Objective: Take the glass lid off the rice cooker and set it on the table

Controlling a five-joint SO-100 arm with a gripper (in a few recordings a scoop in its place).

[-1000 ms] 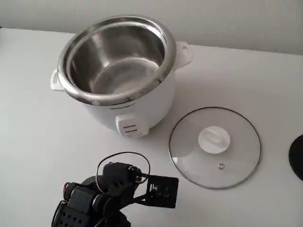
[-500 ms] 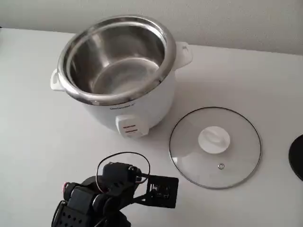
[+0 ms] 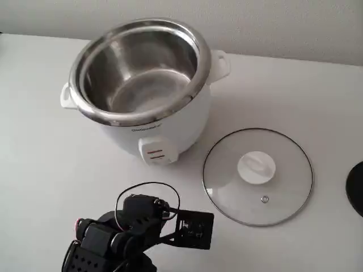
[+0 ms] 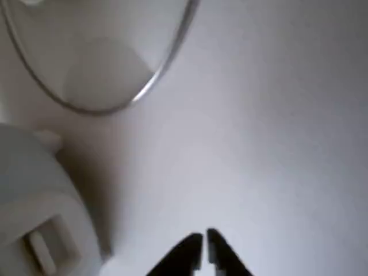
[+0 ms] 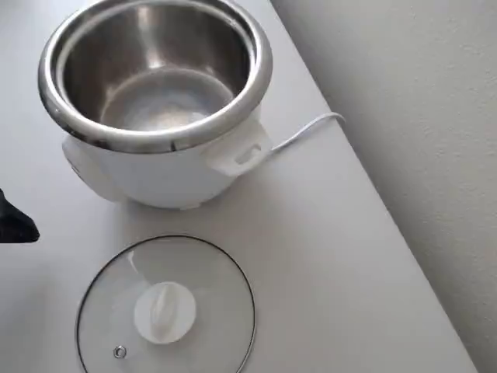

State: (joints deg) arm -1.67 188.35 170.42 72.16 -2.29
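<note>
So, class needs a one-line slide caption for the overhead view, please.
Glass lid lies flat on the table in front of the open rice cooker.

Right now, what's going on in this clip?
Nothing is being handled. The glass lid lies flat on the table, knob up, beside the open rice cooker and clear of it. The arm is low near the cooker's front; its tool is shut, empty, over bare table. The job looks done.
</note>
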